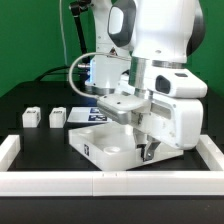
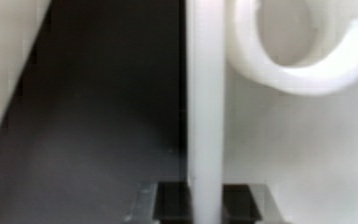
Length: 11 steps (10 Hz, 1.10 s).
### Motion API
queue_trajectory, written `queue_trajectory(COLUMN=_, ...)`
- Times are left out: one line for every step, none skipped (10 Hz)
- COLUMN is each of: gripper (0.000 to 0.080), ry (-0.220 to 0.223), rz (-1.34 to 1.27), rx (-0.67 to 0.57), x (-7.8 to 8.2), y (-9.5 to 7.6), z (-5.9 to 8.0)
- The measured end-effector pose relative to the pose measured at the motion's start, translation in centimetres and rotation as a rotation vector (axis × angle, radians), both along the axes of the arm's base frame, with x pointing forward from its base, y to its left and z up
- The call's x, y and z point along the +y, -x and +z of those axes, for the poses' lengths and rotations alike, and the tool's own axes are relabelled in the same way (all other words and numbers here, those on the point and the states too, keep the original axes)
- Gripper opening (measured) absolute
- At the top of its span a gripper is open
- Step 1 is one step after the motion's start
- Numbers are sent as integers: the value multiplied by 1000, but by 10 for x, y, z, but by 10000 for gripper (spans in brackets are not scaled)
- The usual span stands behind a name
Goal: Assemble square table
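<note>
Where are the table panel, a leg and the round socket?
panel [image 1: 98,143], exterior view, on its flat white face.
leg [image 1: 30,117], exterior view, on the leftmost block's tagged face.
socket [image 2: 261,62], wrist view, on its white ring.

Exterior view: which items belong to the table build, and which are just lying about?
Job in hand:
- square panel, rim clamped in the shut jaws
- outer leg
- inner leg

Lying about:
- border rails
- marker board
- black table
</note>
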State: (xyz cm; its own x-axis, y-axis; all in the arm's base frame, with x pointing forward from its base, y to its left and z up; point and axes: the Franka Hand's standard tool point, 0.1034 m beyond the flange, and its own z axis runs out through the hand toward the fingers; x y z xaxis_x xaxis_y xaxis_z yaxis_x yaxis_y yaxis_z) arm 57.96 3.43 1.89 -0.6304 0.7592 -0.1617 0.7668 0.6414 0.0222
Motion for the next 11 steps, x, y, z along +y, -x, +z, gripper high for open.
queue_trajectory(gripper=62, ry=-4, rz=119, rx=0, x=5, y=1, z=-1)
queue_trajectory(gripper=62, ry=-19, rz=179, rx=-16, x=4, y=1, z=-1)
queue_trajectory(gripper=63, ry=1, rz=239, rx=-4, x=0, y=3, z=-2)
queue_trajectory(gripper=63, ry=18, rz=292, rx=2, x=-2, y=3, z=-3)
queue_trajectory(gripper=63, ry=31, rz=345, rx=10, x=-3, y=4, z=-4)
queue_trajectory(gripper=63, ry=48, rz=497, rx=36, x=2, y=5, z=-3)
queue_trajectory(gripper=63, ry=40, rz=595, rx=43, x=16, y=3, z=-1)
queue_trajectory(gripper=63, ry=31, rz=622, rx=76, x=33, y=3, z=0)
queue_trajectory(gripper=63, ry=26, rz=647, rx=85, x=46, y=0, z=0)
queue_trajectory(gripper=63, ry=30, rz=620, rx=100, x=42, y=1, z=0)
queue_trajectory(gripper=63, ry=30, rz=616, rx=104, x=40, y=2, z=-2)
